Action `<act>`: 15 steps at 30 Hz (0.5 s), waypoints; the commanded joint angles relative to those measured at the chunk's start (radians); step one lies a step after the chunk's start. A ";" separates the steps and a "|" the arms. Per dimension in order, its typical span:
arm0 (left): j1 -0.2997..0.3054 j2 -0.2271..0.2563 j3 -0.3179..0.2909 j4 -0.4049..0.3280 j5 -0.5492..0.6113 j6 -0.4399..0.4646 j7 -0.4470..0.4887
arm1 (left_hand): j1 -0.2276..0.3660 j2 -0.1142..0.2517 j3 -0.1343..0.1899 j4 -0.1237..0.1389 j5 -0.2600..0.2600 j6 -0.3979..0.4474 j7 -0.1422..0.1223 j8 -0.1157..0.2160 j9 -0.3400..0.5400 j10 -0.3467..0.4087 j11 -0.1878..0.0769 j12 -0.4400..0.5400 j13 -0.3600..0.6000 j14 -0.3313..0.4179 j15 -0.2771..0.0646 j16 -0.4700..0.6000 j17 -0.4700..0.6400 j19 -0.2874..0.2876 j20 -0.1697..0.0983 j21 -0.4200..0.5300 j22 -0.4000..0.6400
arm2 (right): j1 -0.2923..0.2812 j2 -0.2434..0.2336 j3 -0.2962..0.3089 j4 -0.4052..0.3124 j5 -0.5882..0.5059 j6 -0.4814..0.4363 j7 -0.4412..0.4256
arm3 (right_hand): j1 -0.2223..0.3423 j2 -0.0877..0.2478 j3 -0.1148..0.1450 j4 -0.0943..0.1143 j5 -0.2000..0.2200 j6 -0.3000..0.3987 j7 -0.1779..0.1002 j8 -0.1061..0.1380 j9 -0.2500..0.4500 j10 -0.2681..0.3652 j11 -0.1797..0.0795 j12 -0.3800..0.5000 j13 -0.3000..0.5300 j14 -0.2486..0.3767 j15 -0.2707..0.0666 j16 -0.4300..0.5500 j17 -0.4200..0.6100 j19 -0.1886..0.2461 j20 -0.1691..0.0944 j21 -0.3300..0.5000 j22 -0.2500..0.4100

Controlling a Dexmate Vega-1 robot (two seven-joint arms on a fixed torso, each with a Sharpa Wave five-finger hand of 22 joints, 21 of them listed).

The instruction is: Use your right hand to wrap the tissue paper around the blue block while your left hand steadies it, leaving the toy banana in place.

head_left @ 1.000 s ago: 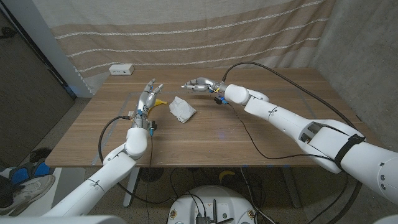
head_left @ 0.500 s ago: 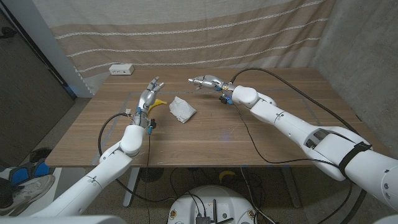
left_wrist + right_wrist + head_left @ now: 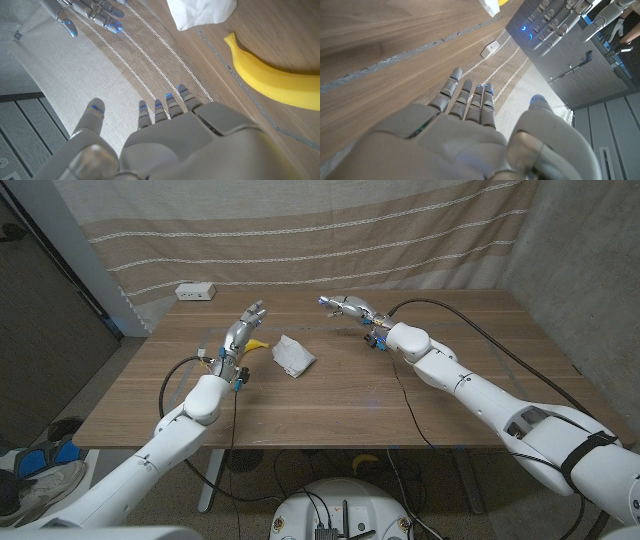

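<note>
two robot hands held above a wooden counter (image 3: 330, 395) with a tissue bundle between them.
from the left: the left hand (image 3: 243, 327), fingers spread and holding nothing; the toy banana (image 3: 257, 344) just beside it; the white tissue paper (image 3: 293, 355), crumpled, near the middle; farther right the right hand (image 3: 345, 307), fingers apart, holding nothing.

R hand (image 3: 470, 135) empty, fingers apart; L hand (image 3: 555, 22) beyond, over wood table (image 3: 380, 45)
</note>
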 commanded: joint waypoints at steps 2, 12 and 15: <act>-0.030 0.020 0.007 0.026 -0.092 -0.023 -0.127 | 0.001 0.010 0.005 0.000 0.004 -0.002 -0.014 -0.003 0.002 -0.002 -0.001 0.000 0.003 -0.006 -0.008 0.000 0.001 0.007 0.003 0.006 0.002 | -0.132 -0.058 0.089 -0.120 0.081 0.024 -0.080 | -0.001 0.012 0.005 -0.003 -0.007 0.010 0.001 0.008 0.003 0.003 0.004 0.002 -0.001 -0.002 0.001 -0.005 0.001 -0.001 0.006 -0.001 0.001; -0.033 0.027 0.011 0.026 -0.149 -0.021 -0.193 | -0.001 0.011 0.006 -0.001 0.003 -0.001 -0.016 -0.002 0.001 -0.003 -0.003 0.001 0.003 -0.003 -0.012 0.002 0.000 0.015 0.001 0.008 0.002 | -0.225 -0.089 0.143 -0.203 0.124 0.025 -0.142 | -0.001 0.014 0.009 -0.010 -0.011 0.017 0.005 0.008 0.003 0.008 0.005 0.002 -0.005 0.000 0.005 -0.007 -0.004 0.001 0.007 -0.003 0.001; -0.037 0.023 0.012 0.033 -0.172 -0.025 -0.215 | -0.002 0.011 0.006 -0.001 0.003 0.000 -0.015 -0.002 0.001 -0.003 -0.003 0.001 0.003 -0.003 -0.012 0.002 0.000 0.015 -0.002 0.007 0.002 | -0.251 -0.097 0.158 -0.226 0.136 0.026 -0.159 | -0.001 0.014 0.010 -0.012 -0.011 0.018 0.006 0.008 0.003 0.009 0.006 0.003 -0.006 0.000 0.006 -0.008 -0.005 0.001 0.006 -0.003 0.000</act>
